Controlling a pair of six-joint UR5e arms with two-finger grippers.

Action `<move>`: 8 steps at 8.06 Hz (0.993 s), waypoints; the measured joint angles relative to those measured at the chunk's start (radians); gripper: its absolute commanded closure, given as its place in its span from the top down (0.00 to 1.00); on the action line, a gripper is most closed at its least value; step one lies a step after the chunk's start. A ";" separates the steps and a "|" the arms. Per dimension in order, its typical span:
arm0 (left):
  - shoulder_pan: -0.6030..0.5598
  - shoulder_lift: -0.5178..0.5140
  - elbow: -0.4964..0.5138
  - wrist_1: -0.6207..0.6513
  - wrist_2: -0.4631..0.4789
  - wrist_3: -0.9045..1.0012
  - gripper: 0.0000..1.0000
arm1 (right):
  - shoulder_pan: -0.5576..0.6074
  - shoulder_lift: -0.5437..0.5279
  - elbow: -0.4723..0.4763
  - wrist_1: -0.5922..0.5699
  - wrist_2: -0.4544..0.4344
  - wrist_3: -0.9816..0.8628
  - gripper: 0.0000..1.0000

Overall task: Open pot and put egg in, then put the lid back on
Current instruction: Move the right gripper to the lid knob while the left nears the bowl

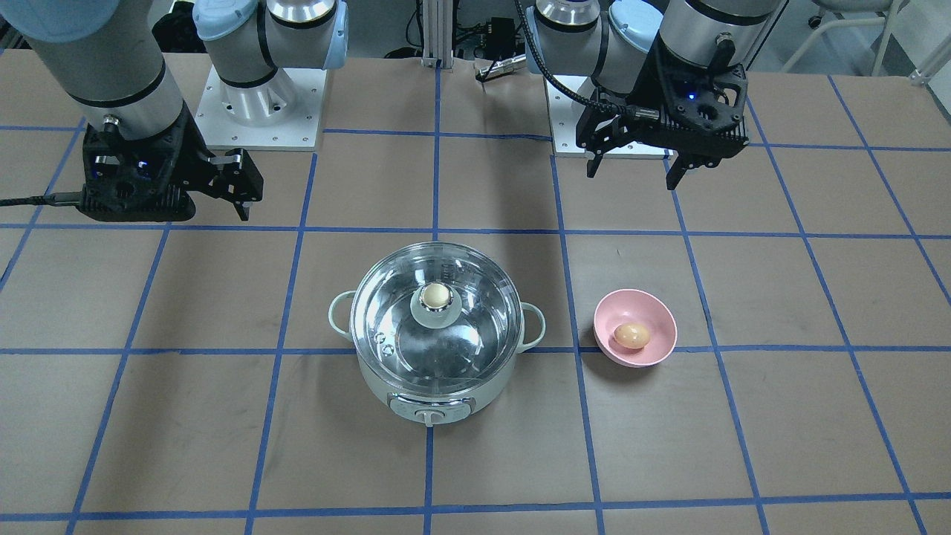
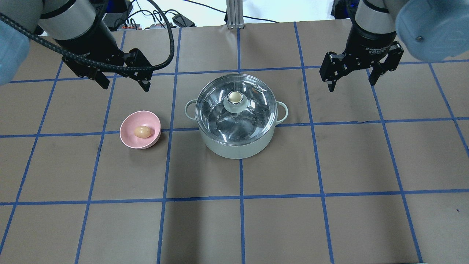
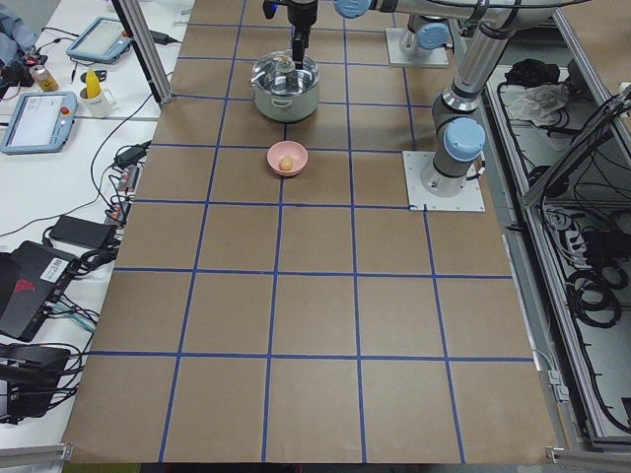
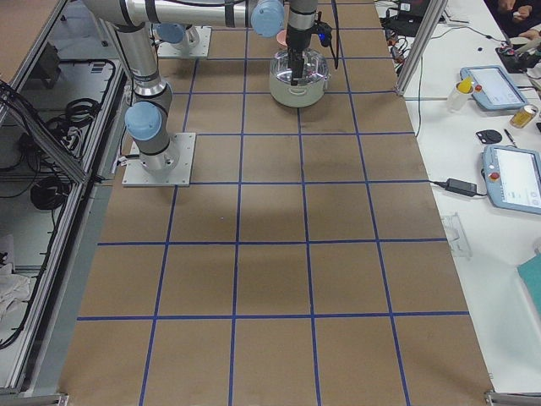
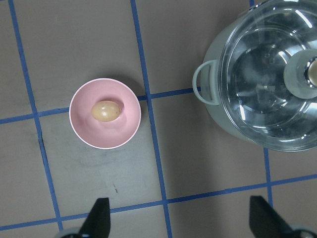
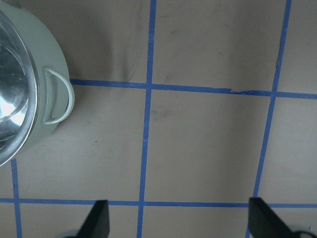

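Stage: at the very start, judging by the layout; none of the three steps done.
Lid [image 2: 220,110]: seated flat on the pot [image 2: 240,146], steel rim all round, cream knob [image 2: 235,97] upright at centre; nothing touching it.
Pot: near the middle of the tabletop [image 2: 329,165], loop handles out to both sides, control knob facing away from the robot; shiny and apparently empty inside, seen through the glass.
Egg [image 2: 142,132]: lying on its side in the pink bowl [image 2: 128,142], on the robot's left of the pot, near it but not touching.
Left gripper [image 2: 125,86]: fingers wide apart, holding nothing; hovering above the tabletop on the robot's side of the bowl.
Right gripper [image 2: 351,85]: fingers likewise apart and empty; raised over bare tabletop, well off to the pot's right.
Left to do: lift the lid by its knob, carry the egg from bowl to pot, reseat the lid. Likely split: right arm on the lid, left arm on the egg.
Surface: brown covering marked into squares by blue tape [image 2: 240,190]; flat, matte, faint scuffs.
Room: arm bases bolted to white plates [image 1: 260,111] at the rear; aluminium posts at the edges; side benches with handheld screens [image 4: 514,178], cables and power bricks.
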 measured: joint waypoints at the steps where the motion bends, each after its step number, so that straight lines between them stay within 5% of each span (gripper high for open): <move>1: 0.000 0.000 0.000 0.000 0.001 0.000 1.00 | 0.000 -0.001 0.015 -0.002 0.000 0.000 1.00; 5: 0.049 -0.059 -0.015 0.042 0.003 0.016 1.00 | 0.001 -0.004 0.021 -0.053 0.003 -0.009 1.00; 8: 0.112 -0.162 -0.052 0.188 0.008 0.066 1.00 | 0.054 -0.002 0.013 -0.182 0.126 0.006 1.00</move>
